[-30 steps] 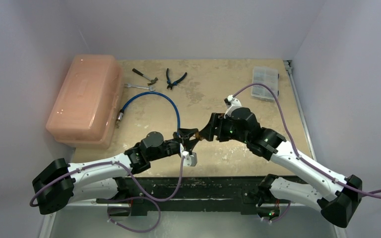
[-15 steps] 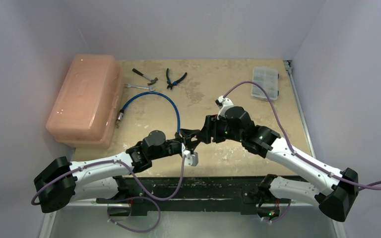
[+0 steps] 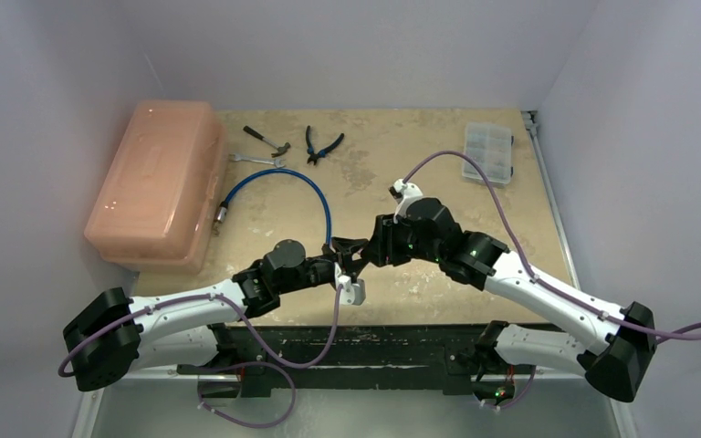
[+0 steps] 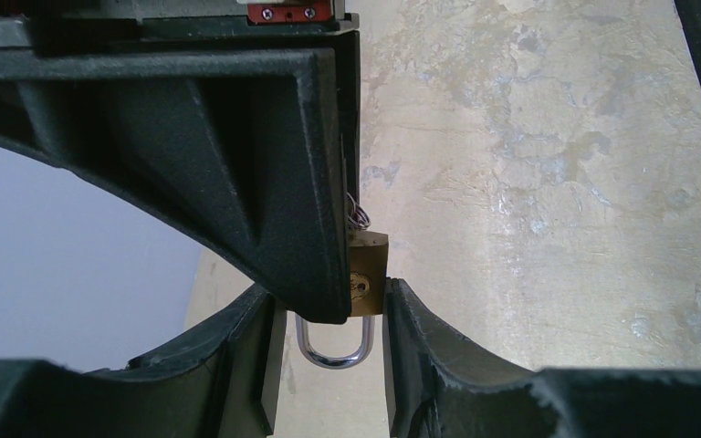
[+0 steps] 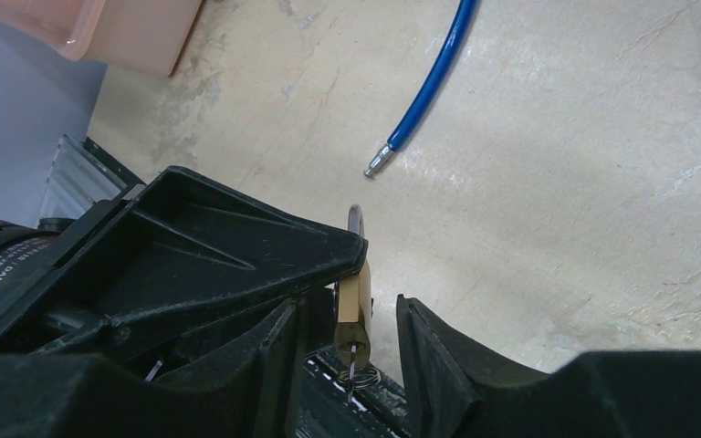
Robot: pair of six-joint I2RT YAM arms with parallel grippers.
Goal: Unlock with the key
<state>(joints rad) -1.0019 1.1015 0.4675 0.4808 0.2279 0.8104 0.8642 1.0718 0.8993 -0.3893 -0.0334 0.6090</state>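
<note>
- Holding the padlock [image 4: 370, 269] clear of the table [image 4: 557, 182], the left gripper [image 4: 333, 315] is clamped on the brass body. The shackle [image 4: 333, 351] points back toward that wrist.
- The key [image 5: 356, 351] sits in the keyway at the opposite end of the padlock, with its ring [image 5: 362, 374] hanging from it. Both are in mid-air between the two arms, above the front centre of the table.
- The right gripper [image 5: 345, 319] is closing. Its fingers [image 5: 420, 365] stand on either side of the padlock's brass body with a gap on each side, touching nothing.
- Handling, as a judgement: the key is light, thin, stiff and smooth. It is likely to slip between flat pads, and it may bind if twisted off-axis.
- Grip point, as a judgement: across the brass body of the padlock. The loose ring should stay out of the pinch.
- Next step, as a judgement: close on the padlock body, then open the left gripper to let it go.
- Risk: smooth brass offers little friction, so the padlock may turn in the left gripper.
</note>
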